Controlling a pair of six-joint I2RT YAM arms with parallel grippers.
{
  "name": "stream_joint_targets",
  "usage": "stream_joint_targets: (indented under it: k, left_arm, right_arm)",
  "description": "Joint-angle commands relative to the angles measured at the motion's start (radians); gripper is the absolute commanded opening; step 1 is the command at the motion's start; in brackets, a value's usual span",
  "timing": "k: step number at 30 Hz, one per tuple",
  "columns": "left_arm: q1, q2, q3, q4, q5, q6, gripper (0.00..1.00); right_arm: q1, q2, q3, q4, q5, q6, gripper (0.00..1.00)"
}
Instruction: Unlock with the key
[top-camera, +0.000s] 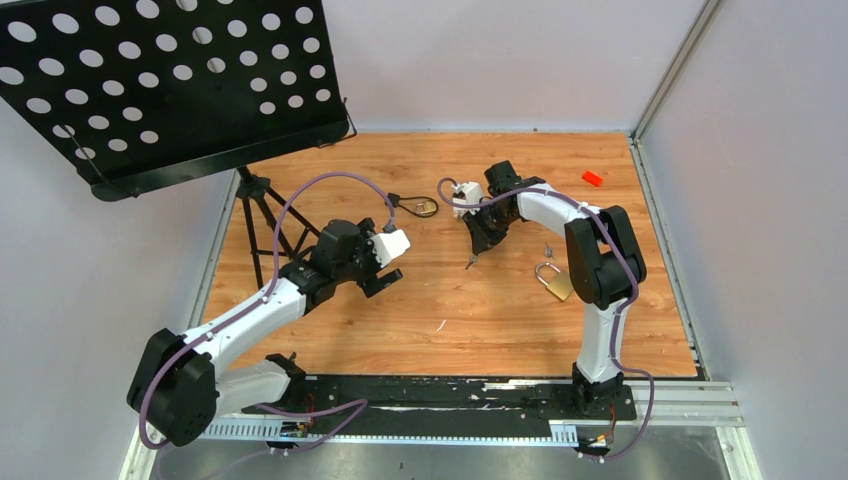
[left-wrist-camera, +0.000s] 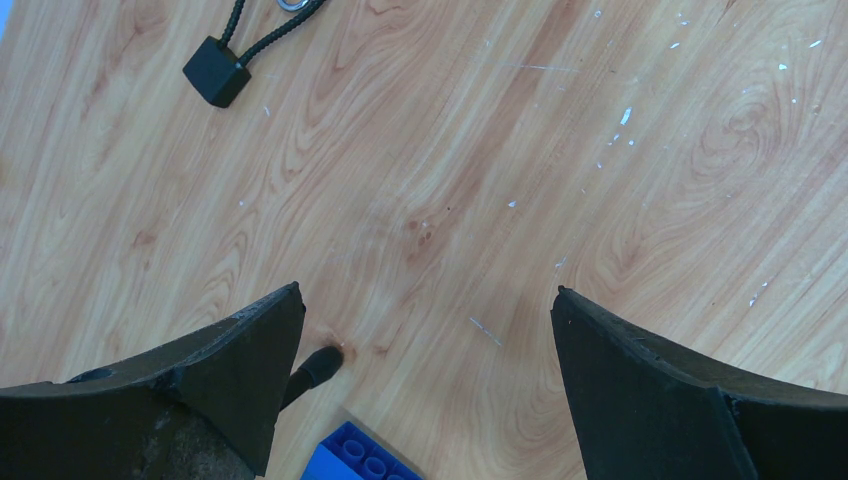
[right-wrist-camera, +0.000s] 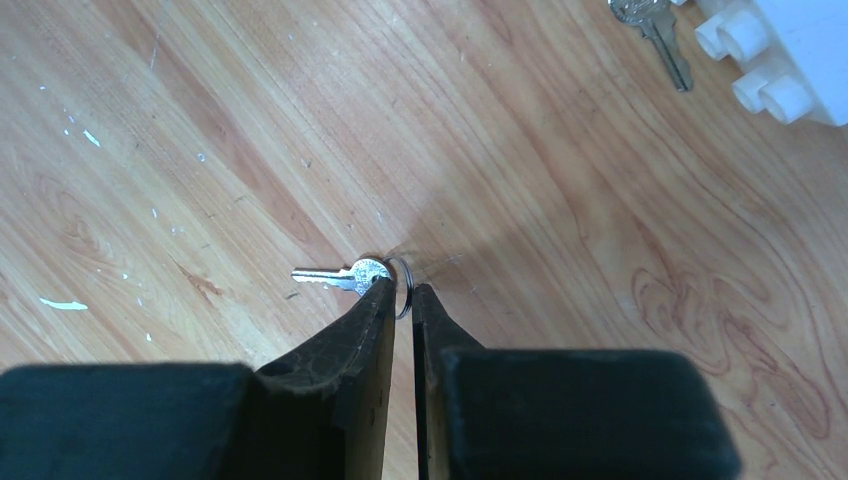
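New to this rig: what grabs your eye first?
A big black perforated panel on a tripod looms over the far left of the wooden table. Mid-table, the right gripper pinches the ring of a tiny grey metal key, and a brass padlock lies to its right.

Two white-shelled robot arms, the left arm (top-camera: 250, 318) and the right arm (top-camera: 600, 338), are jointed with blocky black housings (top-camera: 178, 392) at shoulder and elbow. A purple cable (top-camera: 300, 195) loops loosely along each arm, running back from the tool toward the base. Just behind each tool's fingers sits a small white camera block (top-camera: 392, 245). The left gripper (left-wrist-camera: 425, 298) ends in two broad, matte black, wedge-shaped fingers (left-wrist-camera: 230, 380), scuffed and dusty at the edges. The right gripper (right-wrist-camera: 402, 295) has the same black fingers, tapering to thin tips.
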Motion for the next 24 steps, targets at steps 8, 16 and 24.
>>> stream_joint_targets:
  k: [8,16,24]
  left_arm:
    - [-0.005,-0.015,-0.003,0.015,0.016,0.009,1.00]
    - [-0.005,-0.003,-0.002,0.038,0.065,-0.022,1.00]
    - [-0.008,0.092,0.075,0.100,0.295,-0.112,0.98]
  right_arm:
    - [-0.002,-0.048,0.012,-0.009,-0.047,0.026,0.07]
    - [-0.001,-0.095,0.031,-0.025,-0.046,0.026,0.00]
    - [-0.001,-0.212,0.026,-0.027,-0.087,0.052,0.00]
